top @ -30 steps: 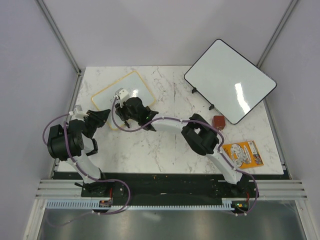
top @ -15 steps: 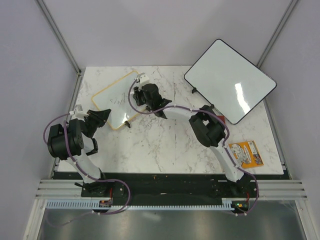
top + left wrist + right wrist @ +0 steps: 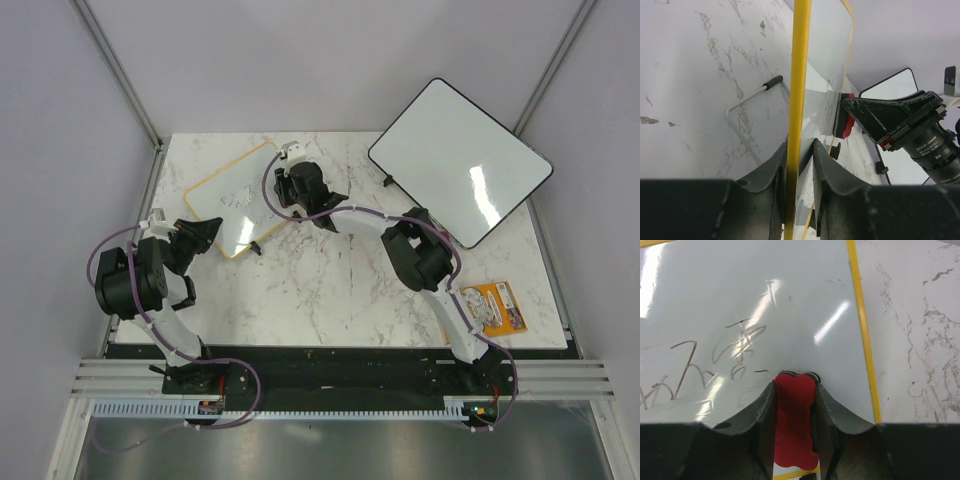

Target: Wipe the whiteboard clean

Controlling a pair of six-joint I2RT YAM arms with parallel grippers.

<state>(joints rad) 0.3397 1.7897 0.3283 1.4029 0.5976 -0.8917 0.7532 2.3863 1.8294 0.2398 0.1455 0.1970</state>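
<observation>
Half done at best, judging by what shows. Grips a red eraser (image 3: 795,425) between the closed fingers of the right gripper (image 3: 795,382), with the pad pressed flat to the whiteboard (image 3: 750,295) near its right-hand yellow frame. Shows clean white around and to the right of the pad, yet leaves grey pen scribbles (image 3: 715,357) just left of it to be wiped. Clamps the opposite edge of the frame in the left gripper (image 3: 799,150), fingers shut on it edge-on, bracing the board at the far-left part of the table (image 3: 330,290), with a bent wire leg (image 3: 752,100) showing behind. Hides the board's near strip behind the right gripper's own body, cuts the scribbles off at the left border of the wrist view, and renders any other marks too faint from above to judge.
</observation>
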